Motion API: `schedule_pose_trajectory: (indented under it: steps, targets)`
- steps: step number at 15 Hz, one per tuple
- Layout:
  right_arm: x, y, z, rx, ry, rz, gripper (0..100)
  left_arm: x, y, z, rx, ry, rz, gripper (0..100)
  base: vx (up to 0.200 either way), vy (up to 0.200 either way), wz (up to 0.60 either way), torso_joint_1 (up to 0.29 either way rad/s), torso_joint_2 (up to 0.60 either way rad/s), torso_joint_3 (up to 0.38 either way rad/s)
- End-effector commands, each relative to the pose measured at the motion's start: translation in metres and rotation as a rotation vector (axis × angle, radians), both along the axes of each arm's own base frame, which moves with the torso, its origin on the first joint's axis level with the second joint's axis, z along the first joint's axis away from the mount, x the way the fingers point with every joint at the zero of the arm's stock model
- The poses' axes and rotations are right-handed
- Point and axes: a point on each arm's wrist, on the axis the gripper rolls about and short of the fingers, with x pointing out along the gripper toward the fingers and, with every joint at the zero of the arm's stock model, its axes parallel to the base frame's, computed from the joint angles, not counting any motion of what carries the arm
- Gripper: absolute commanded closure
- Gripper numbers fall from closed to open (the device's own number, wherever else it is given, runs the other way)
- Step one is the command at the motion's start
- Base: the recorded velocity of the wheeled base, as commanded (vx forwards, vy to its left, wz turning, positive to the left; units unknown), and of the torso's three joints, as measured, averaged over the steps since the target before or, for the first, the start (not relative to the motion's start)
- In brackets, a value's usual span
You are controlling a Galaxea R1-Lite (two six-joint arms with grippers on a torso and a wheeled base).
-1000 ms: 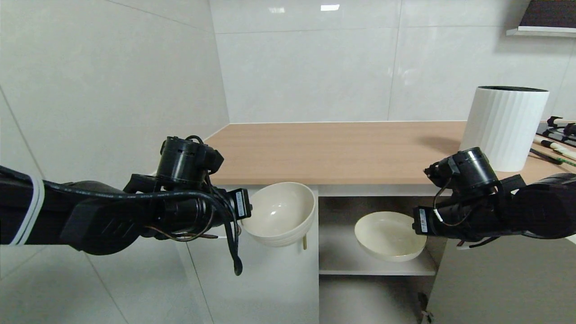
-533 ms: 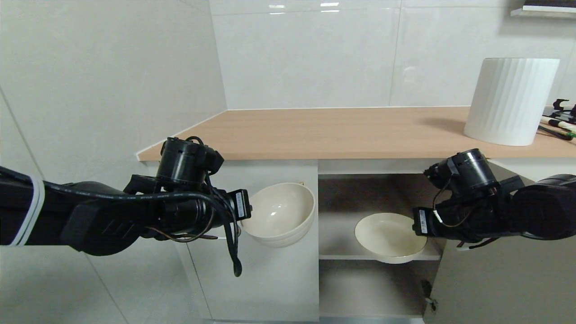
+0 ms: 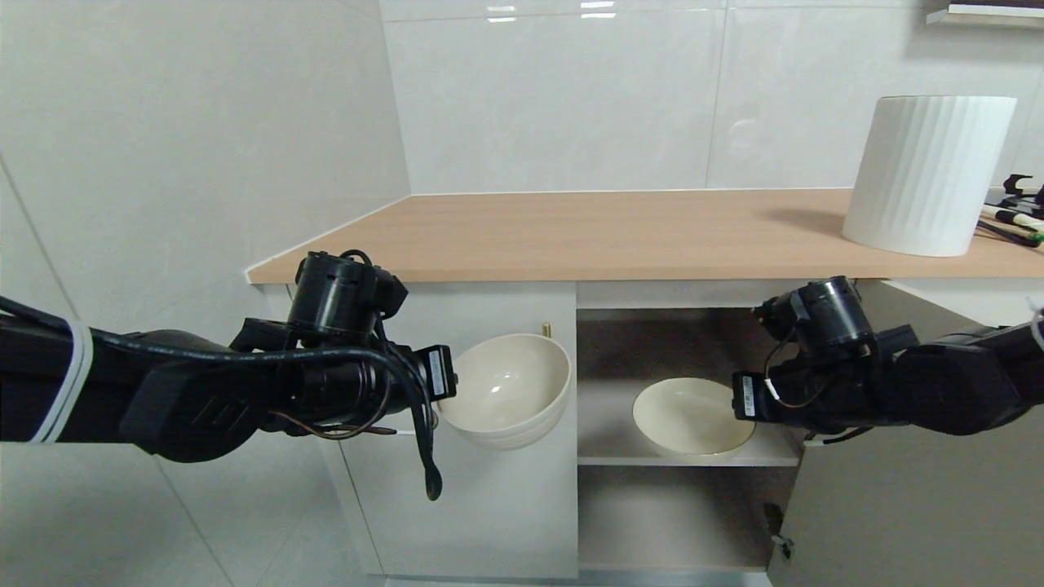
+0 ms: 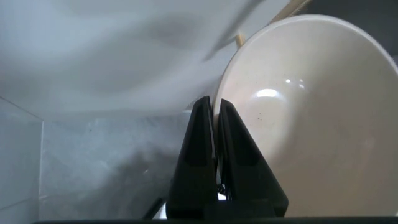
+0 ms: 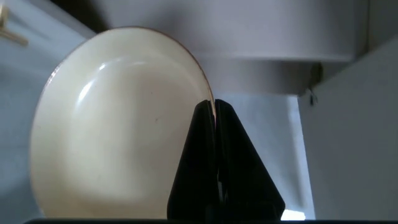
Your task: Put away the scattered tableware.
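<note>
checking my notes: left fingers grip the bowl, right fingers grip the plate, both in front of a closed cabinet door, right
Not both. The head view shows only the bowl before the closed door; the plate is held at the open compartment. The grips are right.

Kitchen, plain as day: tiles, worktop, cupboard and crockery.
Glossy white wall tiles [image 3: 555, 98] all round, a wood-look worktop [image 3: 620, 236] running into the corner, and under it a white cupboard [image 3: 497, 514] with one side open on a shelf [image 3: 608, 447]. There's a cream bowl [image 3: 506, 391] before the shut door and a cream plate [image 3: 689, 416] at the shelf. Up top stands a ribbed white canister [image 3: 930, 171], with utensils [image 3: 1011, 227] and a black hob grate [image 3: 1019, 184] just beside it.
</note>
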Motion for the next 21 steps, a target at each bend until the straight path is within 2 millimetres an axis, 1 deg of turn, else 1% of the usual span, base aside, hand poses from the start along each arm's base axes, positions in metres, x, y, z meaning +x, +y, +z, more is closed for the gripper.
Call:
schedule_pose_trajectory:
  steps: [1, 2, 3, 4, 5, 6, 7, 8, 10, 12, 14, 16, 18, 20, 21]
  targets:
    - [0.019, 0.006, -0.038, -0.022, 0.04, -0.015, 100, 0.0, 0.0, -0.001, 0.002, 0.003, -0.001, 100, 0.0, 0.0, 0.0, 0.0, 0.0, 0.0]
    - [0.026, 0.006, -0.048, -0.022, 0.035, -0.028, 100, 0.0, 0.0, -0.001, 0.002, 0.003, -0.001, 100, 0.0, 0.0, 0.0, 0.0, 0.0, 0.0]
    - [0.035, 0.008, -0.068, -0.029, 0.054, -0.033, 100, 0.0, 0.0, -0.001, 0.002, 0.003, -0.001, 100, 0.0, 0.0, 0.0, 0.0, 0.0, 0.0]
    - [0.043, 0.01, -0.08, -0.034, 0.059, -0.038, 100, 0.0, 0.0, -0.001, 0.002, 0.003, 0.001, 100, 0.0, 0.0, 0.0, 0.0, 0.0, 0.0]
    - [0.044, 0.009, -0.08, -0.034, 0.059, -0.039, 100, 0.0, 0.0, -0.001, 0.002, 0.003, 0.001, 100, 0.0, 0.0, 0.0, 0.0, 0.0, 0.0]
    - [0.06, 0.008, -0.101, -0.038, 0.08, -0.072, 100, 0.0, 0.0, -0.001, 0.002, 0.002, 0.001, 100, 0.0, 0.0, 0.0, 0.0, 0.0, 0.0]
    - [0.069, 0.003, -0.113, -0.049, 0.091, -0.099, 100, 0.0, 0.0, -0.001, 0.001, 0.004, 0.001, 100, 0.0, 0.0, 0.0, 0.0, 0.0, 0.0]
    - [0.075, -0.003, -0.12, -0.065, 0.097, -0.126, 100, -0.001, 0.0, -0.002, 0.003, 0.006, 0.003, 100, 0.0, 0.0, 0.0, 0.0, 0.0, 0.0]
    - [0.089, -0.006, -0.129, -0.071, 0.092, -0.144, 100, -0.002, 0.001, 0.0, 0.002, 0.002, 0.003, 100, 0.0, 0.0, 0.0, 0.0, 0.0, 0.0]
    - [0.099, -0.004, -0.134, -0.077, 0.099, -0.146, 100, -0.002, 0.001, 0.0, 0.001, 0.0, 0.003, 100, 0.0, 0.0, 0.0, 0.0, 0.0, 0.0]
    - [0.114, 0.0, -0.139, -0.086, 0.114, -0.149, 100, -0.002, 0.001, -0.001, 0.002, 0.003, 0.003, 100, 0.0, 0.0, 0.0, 0.0, 0.0, 0.0]
    - [0.129, 0.004, -0.155, -0.119, 0.101, -0.175, 100, -0.002, 0.001, -0.001, 0.003, 0.003, 0.002, 100, 0.0, 0.0, 0.0, 0.0, 0.0, 0.0]
    - [0.137, 0.006, -0.165, -0.14, 0.087, -0.197, 100, -0.002, 0.001, 0.0, 0.002, 0.0, 0.002, 100, 0.0, 0.0, 0.0, 0.0, 0.0, 0.0]
    - [0.142, 0.003, -0.174, -0.144, 0.092, -0.206, 100, -0.002, 0.001, -0.001, 0.003, 0.003, 0.002, 100, 0.0, 0.0, 0.0, 0.0, 0.0, 0.0]
    - [0.144, 0.003, -0.174, -0.146, 0.092, -0.212, 100, -0.002, 0.0, -0.002, 0.006, 0.006, 0.001, 100, 0.0, 0.0, 0.0, 0.0, 0.0, 0.0]
